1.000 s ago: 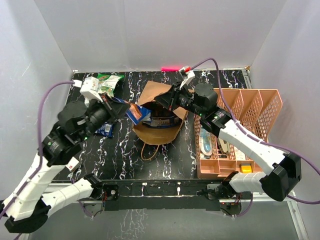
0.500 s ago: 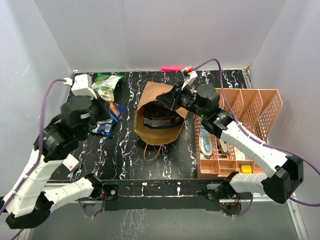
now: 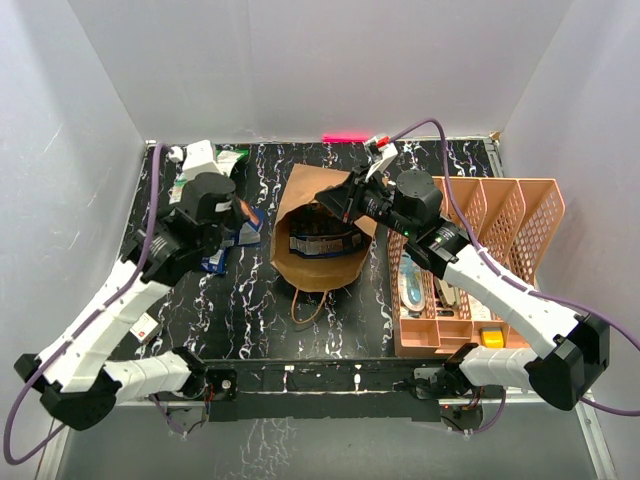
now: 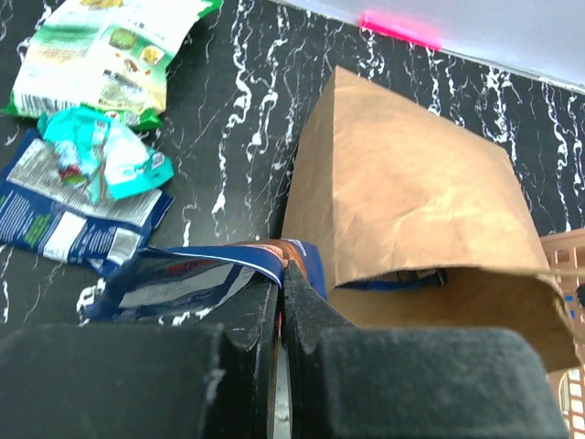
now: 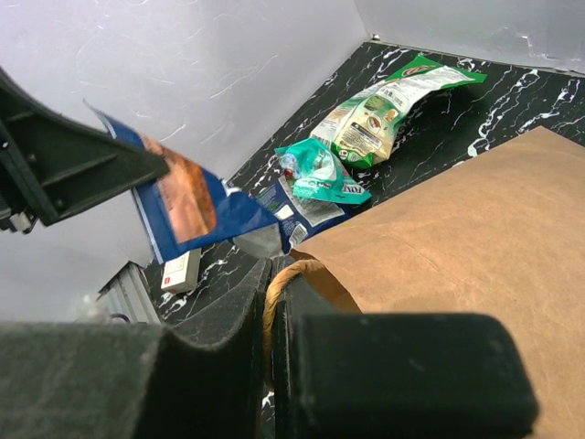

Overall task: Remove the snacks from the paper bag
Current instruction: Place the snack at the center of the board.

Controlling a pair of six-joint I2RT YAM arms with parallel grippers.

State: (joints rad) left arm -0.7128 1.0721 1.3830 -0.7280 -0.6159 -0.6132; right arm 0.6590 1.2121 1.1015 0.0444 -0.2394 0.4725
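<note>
From above, the bag (image 3: 318, 262) lies on its side in the middle of the table (image 3: 250, 320), its mouth facing the arms, with a dark packet (image 3: 320, 240) showing inside. The left arm rises from the near-left corner and bends in toward the bag's left side. The left claw (image 3: 238, 222) pinches a blue packet (image 3: 252, 226) just beside the bag. The right arm stretches from the near-right corner over the organiser (image 3: 500, 230), and the right claw (image 3: 331, 197) nips the bag's handle.

At the left wrist, the fingers (image 4: 306, 315) are pressed together on the top edge of the blue packet (image 4: 183, 279), which hangs clear of the bag (image 4: 411, 201). On the table to the left lie a green packet (image 4: 101, 55), a teal packet (image 4: 105, 155) and, under it, a navy packet (image 4: 55, 215).

At the right wrist, the claw (image 5: 271, 285) is clamped tight on the bag's (image 5: 457, 238) curved handle. Beyond it the left claw (image 5: 64, 169) holds the blue packet (image 5: 196, 210) in the air, tilted, to the left of the teal packet (image 5: 315, 169) and the green packet (image 5: 393, 101).
</note>
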